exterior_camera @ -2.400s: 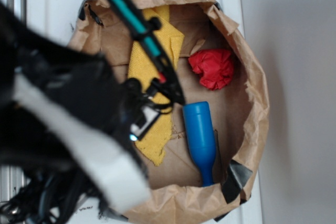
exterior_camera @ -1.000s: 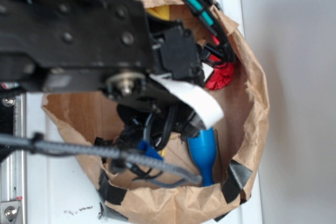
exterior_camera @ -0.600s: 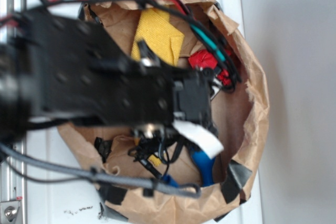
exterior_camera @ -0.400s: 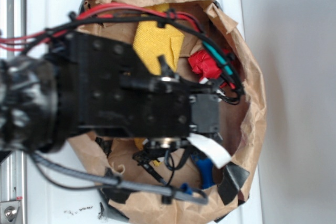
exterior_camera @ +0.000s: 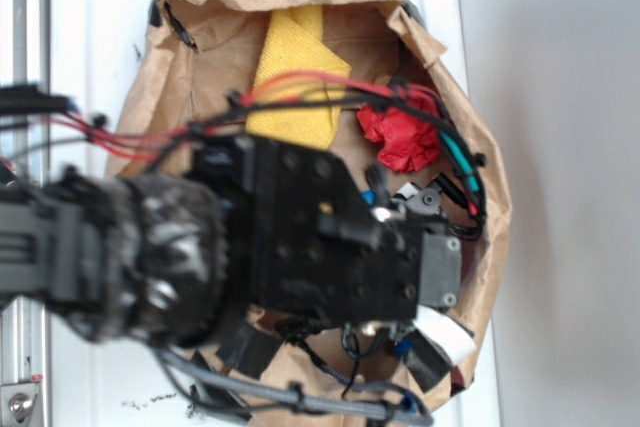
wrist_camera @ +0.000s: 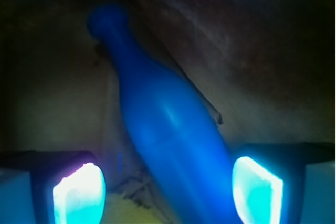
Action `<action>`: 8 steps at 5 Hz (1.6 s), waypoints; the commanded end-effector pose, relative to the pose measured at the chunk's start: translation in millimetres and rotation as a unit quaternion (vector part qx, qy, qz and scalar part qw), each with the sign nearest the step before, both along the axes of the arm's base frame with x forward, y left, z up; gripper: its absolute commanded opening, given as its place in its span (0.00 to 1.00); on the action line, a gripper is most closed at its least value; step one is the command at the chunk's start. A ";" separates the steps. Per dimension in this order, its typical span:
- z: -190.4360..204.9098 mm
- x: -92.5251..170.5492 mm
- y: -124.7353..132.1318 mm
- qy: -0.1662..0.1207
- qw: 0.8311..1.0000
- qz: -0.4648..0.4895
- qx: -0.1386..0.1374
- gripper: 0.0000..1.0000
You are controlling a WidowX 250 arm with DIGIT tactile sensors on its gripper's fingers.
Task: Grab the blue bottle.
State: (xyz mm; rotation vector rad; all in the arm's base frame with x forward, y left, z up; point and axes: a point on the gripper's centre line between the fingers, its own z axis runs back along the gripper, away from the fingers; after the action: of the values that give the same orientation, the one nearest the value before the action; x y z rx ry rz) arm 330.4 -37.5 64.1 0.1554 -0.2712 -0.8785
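Blue bottle (wrist_camera: 168, 129) lay on its side on the brown paper floor of the paper bag (exterior_camera: 490, 207), neck pointing away from the wrist camera, wide body nearest the hand (wrist_camera: 168, 187). In the exterior view the arm (exterior_camera: 300, 247) hid it almost completely.

Handling, my read: rigid smooth plastic, probably light, matte but rounded, so it could roll or squirt out of a shallow pinch. Best hold looked like the wide cylindrical body, squeezed across its width. The tapering neck would likely slip.

Hand state: wide open, holding nothing. The two fingertips (wrist_camera: 79, 192) sat either side of the bottle body in the wrist view, the right one just beside it, the left one with a gap. Bottle ran diagonal between them, not square to the jaws. Whether the tips were down at body level, couldn't tell.

Arm pose: reached in over the bag from the left side of the exterior view, wrist pitched down into the bag's lower right, cables looping above. Red paper wad (exterior_camera: 403, 137) and yellow cloth (exterior_camera: 295, 77) sat further back, apart from the hand.
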 end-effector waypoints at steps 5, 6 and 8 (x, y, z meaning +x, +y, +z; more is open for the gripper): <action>50.4 22.4 -3.3 -0.045 0.998 0.042 -0.033 0.00; 85.9 16.9 12.3 -0.053 0.994 0.051 -0.076 0.00; 157.6 -17.0 52.6 -0.047 0.982 0.089 -0.158 0.00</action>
State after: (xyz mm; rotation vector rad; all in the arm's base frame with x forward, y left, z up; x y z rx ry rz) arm 314.9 14.4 197.3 -0.1126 -0.3921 -0.6399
